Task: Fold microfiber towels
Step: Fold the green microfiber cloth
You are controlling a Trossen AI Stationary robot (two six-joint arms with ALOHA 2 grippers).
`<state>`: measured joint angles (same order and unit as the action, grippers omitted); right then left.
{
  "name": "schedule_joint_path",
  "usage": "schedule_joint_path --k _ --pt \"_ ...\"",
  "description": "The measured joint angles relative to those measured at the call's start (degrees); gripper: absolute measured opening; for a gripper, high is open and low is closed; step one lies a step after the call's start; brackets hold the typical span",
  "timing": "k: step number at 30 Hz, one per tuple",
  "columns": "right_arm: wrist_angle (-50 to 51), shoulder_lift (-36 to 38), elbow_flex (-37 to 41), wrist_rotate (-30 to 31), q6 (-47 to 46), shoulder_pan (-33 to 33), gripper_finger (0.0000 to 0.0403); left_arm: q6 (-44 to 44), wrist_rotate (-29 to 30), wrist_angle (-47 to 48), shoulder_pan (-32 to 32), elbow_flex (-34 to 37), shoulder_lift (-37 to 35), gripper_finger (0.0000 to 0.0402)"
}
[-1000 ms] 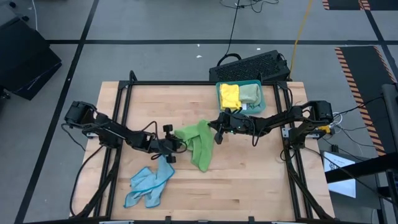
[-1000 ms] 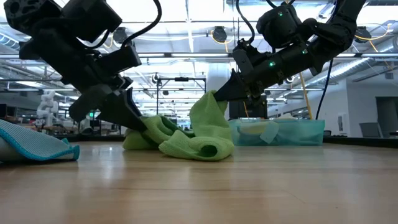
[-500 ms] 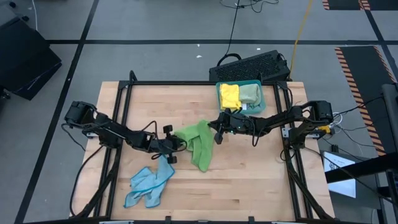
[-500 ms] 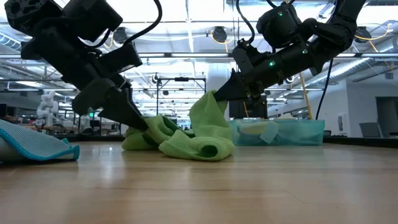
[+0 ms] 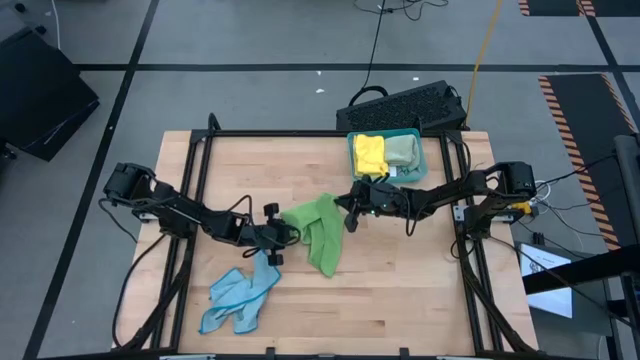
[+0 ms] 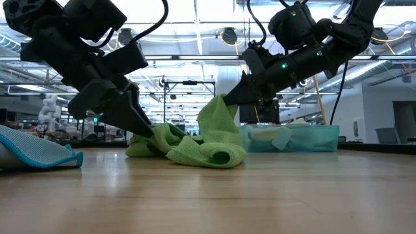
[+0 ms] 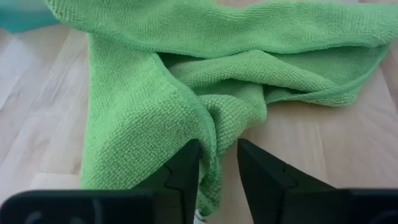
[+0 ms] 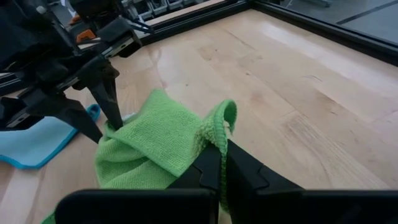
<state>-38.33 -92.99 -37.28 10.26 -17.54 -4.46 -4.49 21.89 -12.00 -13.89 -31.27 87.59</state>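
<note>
Straddling green towel (image 7: 186, 81): left end effector (image 7: 217, 165)

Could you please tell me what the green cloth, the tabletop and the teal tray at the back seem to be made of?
Green cloth: soft knitted microfiber by the look, with a fine looped pile, a stitched hem and limp folds.
Tabletop: pale wood, apparently butcher-block, with plank seams, visible grain and a smooth low sheen.
Teal tray: probably rigid plastic; its walls look thin and slightly translucent.

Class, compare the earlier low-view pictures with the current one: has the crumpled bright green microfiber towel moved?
Yes, slightly. Against the fixed teal plastic tray, the bright green microfiber towel's left bunch, by the left hand, has shifted a little leftward; its raised corner hasn't moved.
</note>
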Motion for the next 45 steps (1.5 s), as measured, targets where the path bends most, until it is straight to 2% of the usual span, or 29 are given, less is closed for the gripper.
schedule_joint_path --k 8,16,18,23,28,33,40,43,45 --pt "0.0 0.0 0.0 0.0 -1.5 0.2 0.0006 -0.8 -0.6 0.3 0.0 0.0 -1.8 0.0077" --pt "0.0 0.0 0.0 0.0 -1.3 0.5 0.0006 0.8 -1.0 4.8 0.0 0.0 -3.0 0.0009" --pt "0.0 0.0 0.0 0.0 -1.3 0.5 0.0006 0.7 -1.0 5.0 0.0 0.0 -3.0 0.0005" --pt "0.0 0.0 0.0 0.0 -0.7 0.5 0.0006 0.2 -0.8 6.1 0.0 0.0 -3.0 0.0004" --pt "0.0 0.0 0.0 -1.5 -0.6 0.5 0.0006 -1.8 3.0 7.5 0.6 0.0 -3.0 0.0014" --pt "0.0 0.0 0.0 -1.5 -0.7 0.5 0.0006 -3.5 -0.2 9.1 1.4 0.0 -3.0 0.0055" --pt "-2.0 0.0 0.0 -1.4 -0.6 0.5 0.0006 -4.2 0.2 10.6 2.0 0.0 -3.0 0.0115" --pt "-2.2 0.0 0.0 -1.4 0.2 0.5 0.0006 -3.5 0.8 10.5 2.0 0.0 -3.0 0.0113" --pt "-2.1 0.0 0.0 -1.4 0.2 0.5 0.0006 -2.9 0.8 10.5 2.2 0.0 -2.8 0.0094"
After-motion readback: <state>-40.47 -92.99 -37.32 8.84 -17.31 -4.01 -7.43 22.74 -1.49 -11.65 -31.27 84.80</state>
